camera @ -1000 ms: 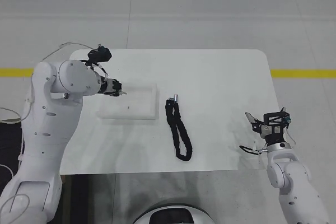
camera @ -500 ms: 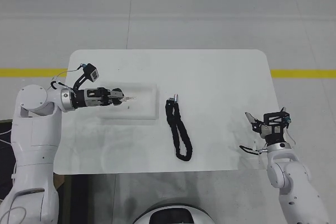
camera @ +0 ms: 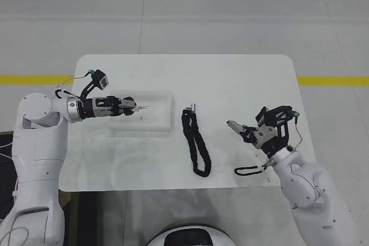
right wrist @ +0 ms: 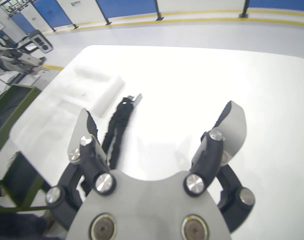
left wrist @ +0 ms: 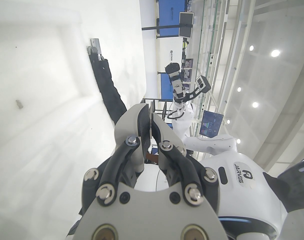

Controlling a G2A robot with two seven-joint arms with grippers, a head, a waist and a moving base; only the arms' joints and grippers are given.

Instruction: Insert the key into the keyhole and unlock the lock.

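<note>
Top view: my left gripper is clamped on the key, blade out over the white foam tray, probably lifted for insertion. The lock, a black fabric-sleeved loop with a metal end, lies mid-table.
Left wrist: thin flat metal key is pinched edge-on, and the lock is beyond the tray.
Right wrist: my right gripper is spread wide and empty, facing the lock, I'd guess to steady it.

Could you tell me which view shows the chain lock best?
Top view: the chain lock shows whole. The left claw hides its loop end in the left wrist view, the right claw in the right.
</note>
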